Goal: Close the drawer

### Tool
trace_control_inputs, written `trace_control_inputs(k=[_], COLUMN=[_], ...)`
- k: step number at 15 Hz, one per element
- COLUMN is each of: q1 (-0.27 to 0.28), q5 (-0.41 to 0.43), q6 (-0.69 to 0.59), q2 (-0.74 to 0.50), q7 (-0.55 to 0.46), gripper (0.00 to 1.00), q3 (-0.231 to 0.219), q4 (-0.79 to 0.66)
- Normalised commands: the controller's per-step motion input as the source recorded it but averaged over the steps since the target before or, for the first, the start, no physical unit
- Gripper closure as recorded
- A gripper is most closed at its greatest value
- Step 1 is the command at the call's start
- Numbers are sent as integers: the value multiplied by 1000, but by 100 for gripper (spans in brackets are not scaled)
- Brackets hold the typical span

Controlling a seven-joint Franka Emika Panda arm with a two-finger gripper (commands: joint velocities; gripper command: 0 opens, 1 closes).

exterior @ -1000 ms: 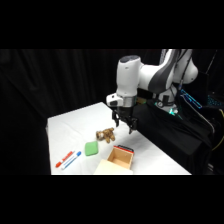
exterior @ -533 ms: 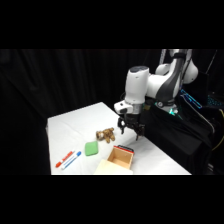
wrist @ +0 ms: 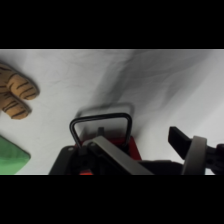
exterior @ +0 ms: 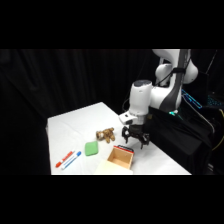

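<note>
The small light-tan wooden drawer (exterior: 120,159), a thin-walled square tray with a red front and a black handle, sits pulled out away from the near edge of the white table (exterior: 65,130). Compared with one second ago, the white arm's black two-finger gripper (exterior: 136,141) has travelled from above the drawer's far-left side to a lower position just beyond the drawer's front. Its fingers are spread. To the drawer's left lies a flat green rounded block (exterior: 92,148); beyond it, a small brown striped toy (exterior: 105,134). Judgement: the drawer is still open, and the gripper stands at the drawer's front.
</note>
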Motion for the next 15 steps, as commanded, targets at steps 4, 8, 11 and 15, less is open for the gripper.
trace_control_inputs(k=[4, 8, 11, 15], q1=[-147, -36, 65, 106], q5=[-119, -274, -255, -212], q6=[331, 219, 165, 140], q2=[169, 195, 221, 220], q7=[-54, 44, 94, 108], gripper=[0, 0, 0, 0], q3=[96, -53, -94, -122], q4=[13, 93, 173, 213])
